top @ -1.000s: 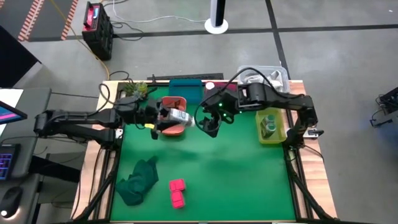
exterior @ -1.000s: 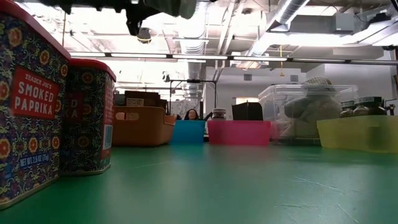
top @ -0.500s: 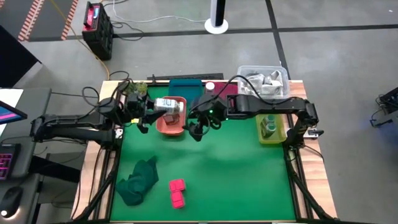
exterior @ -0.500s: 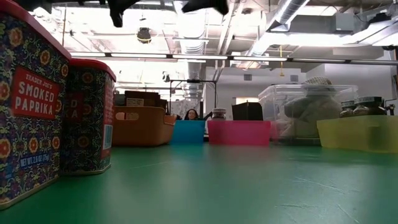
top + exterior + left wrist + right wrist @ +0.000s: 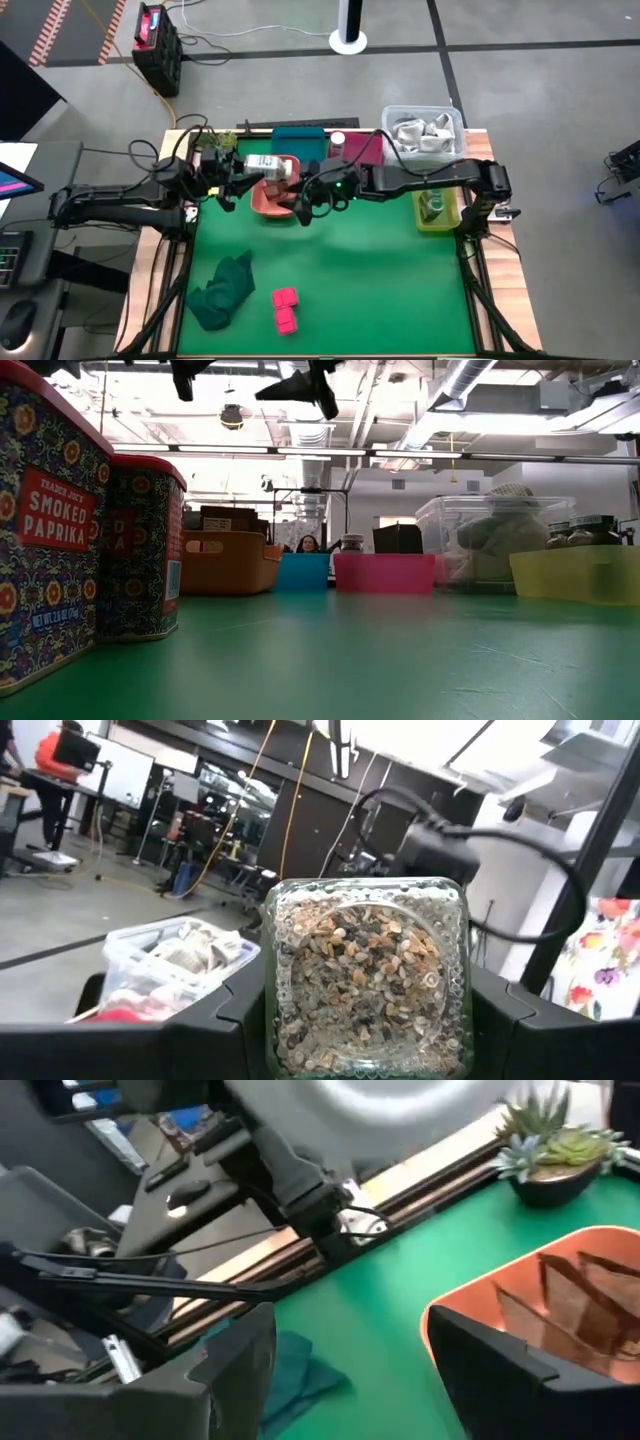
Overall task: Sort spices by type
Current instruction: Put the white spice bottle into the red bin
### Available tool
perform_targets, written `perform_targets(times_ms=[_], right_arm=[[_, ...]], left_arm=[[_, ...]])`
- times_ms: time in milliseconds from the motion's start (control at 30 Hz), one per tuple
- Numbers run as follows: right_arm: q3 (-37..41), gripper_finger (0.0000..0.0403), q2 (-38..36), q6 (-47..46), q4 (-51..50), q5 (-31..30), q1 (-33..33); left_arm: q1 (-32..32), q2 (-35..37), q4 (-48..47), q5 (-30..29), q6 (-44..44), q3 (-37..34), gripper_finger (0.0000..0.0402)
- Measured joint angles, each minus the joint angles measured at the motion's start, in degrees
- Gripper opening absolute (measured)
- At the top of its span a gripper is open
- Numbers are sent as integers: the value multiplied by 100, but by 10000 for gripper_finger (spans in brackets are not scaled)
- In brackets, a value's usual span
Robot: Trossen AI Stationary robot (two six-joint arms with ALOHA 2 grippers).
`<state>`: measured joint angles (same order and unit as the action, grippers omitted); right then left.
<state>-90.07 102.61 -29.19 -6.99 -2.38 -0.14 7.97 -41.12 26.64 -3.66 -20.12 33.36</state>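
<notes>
Pinched between the left gripper's (image 5: 365,1020) jaws is a spice jar (image 5: 268,166), held on its side over the orange bin's (image 5: 262,201) rim, while the right gripper (image 5: 301,212), jaws spread and empty, hangs just beside that bin's other edge. To do this well, the right arm should probably line up with the jar's cap end to take it from the left gripper. Which bin suits this jar is hard to judge from here, so match its contents before letting go.

Low view, far left of the frame — nearest tin (image 5: 45,540) with a red label reading "TRADER JOE'S", "SMOKED PAPRIKA", smaller print beneath too fine to read, second tin (image 5: 148,550) just behind it — only the letters "KA" showing at its left edge
</notes>
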Motion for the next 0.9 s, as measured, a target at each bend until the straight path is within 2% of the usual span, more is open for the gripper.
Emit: perform_targets(times_ms=[167, 300, 400, 533, 667, 900], right_arm=[[168, 286, -67, -35, 344, 259, -68], [508, 286, -470, 52, 364, 249, -191], [1058, 286, -868, 23, 751, 246, -315], [1861, 286, -1189, -280, 1871, 226, -443], [2109, 286, -1134, -731, 2910, 226, -500], [2111, 297, -943, -875, 3209, 228, -527]], left_arm=[[0, 39, 73, 28, -14, 0, 195], [-2, 88, 61, 28, -50, 0, 195], [-2, 103, 64, 26, -50, 0, 195], [-2, 102, -34, -18, 18, 0, 195], [-1, 62, 9, -102, 46, 1, 195], [9, -85, 184, -222, 78, 2, 195]])
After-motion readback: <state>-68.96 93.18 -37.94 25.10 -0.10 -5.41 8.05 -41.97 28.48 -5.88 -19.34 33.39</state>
